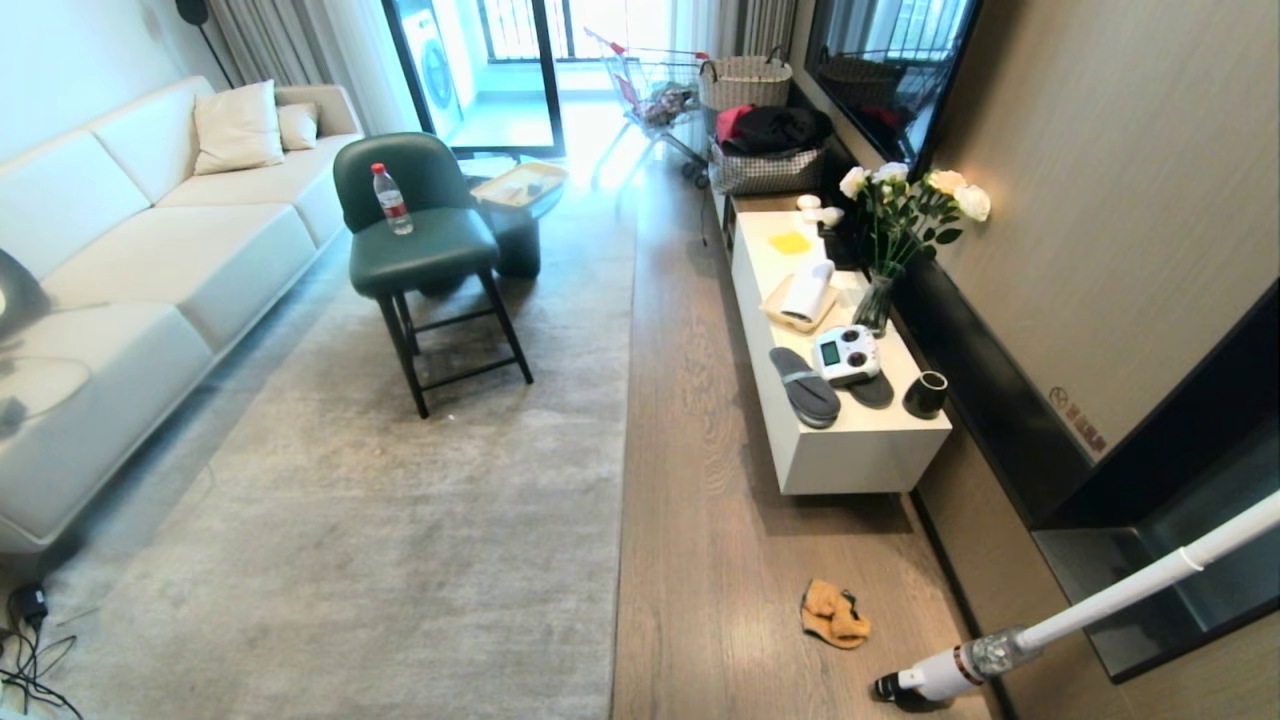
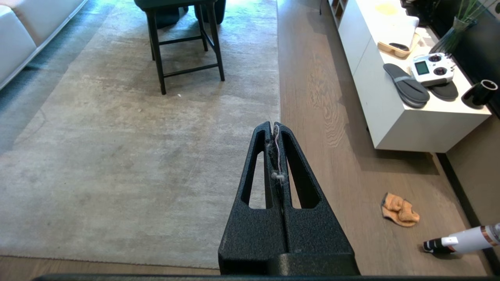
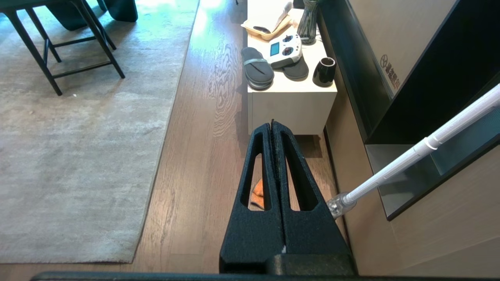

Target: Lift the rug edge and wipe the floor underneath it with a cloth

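Note:
A large pale grey-beige rug lies flat, its straight rug edge [image 1: 622, 460] running along the brown wood floor [image 1: 700, 560]. A crumpled orange-tan cloth [image 1: 834, 613] lies on the planks near the wall. My left gripper [image 2: 273, 125] hangs high over the rug edge [image 2: 279, 78], shut, with only lint and a thread between its fingers; the cloth [image 2: 399, 210] lies off to its side. My right gripper [image 3: 272, 124] is shut and empty above the floor [image 3: 195, 164], with the cloth [image 3: 257, 193] partly hidden behind its fingers. Neither arm shows in the head view.
A white low cabinet [image 1: 850, 450] carrying slippers, a remote, a cup and a flower vase stands along the wall. A white vacuum wand [image 1: 1050, 625] leans near the cloth. A green chair [image 1: 425, 250] stands on the rug, and a sofa [image 1: 120, 270] lies beyond.

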Controlling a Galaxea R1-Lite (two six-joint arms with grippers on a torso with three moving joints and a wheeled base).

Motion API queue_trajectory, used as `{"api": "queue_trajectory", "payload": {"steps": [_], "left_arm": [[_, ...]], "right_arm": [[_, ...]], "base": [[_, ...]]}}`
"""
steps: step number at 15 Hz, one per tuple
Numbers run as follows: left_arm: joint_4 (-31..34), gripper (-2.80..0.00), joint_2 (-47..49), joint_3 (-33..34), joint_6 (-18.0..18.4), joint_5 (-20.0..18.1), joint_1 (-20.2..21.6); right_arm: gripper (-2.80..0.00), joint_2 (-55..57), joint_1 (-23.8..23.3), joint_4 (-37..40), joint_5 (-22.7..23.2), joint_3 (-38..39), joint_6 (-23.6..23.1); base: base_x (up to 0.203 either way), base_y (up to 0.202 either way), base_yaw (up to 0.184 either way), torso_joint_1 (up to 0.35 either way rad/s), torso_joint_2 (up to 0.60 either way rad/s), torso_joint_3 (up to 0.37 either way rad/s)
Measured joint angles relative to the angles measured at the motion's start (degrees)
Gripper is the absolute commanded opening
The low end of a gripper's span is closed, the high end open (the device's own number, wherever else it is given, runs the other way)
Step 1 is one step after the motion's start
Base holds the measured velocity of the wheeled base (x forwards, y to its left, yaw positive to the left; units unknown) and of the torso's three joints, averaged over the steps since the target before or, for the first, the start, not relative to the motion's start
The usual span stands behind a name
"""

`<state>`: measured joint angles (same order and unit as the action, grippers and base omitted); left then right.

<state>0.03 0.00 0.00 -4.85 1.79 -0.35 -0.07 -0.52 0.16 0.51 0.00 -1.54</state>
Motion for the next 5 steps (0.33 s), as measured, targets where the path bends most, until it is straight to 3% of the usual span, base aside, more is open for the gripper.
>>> {"api": "queue_trajectory", "payload": {"steps": [5], "left_arm": [[0.0,-2.8,0.0,0.0,0.0,0.0,0.0]], "right_arm": [[-2.8,0.0,0.0,0.0,0.0,0.0,0.2]], "base": [[0.0,0.0,0.0,0.0,0.0,0.0]]}}
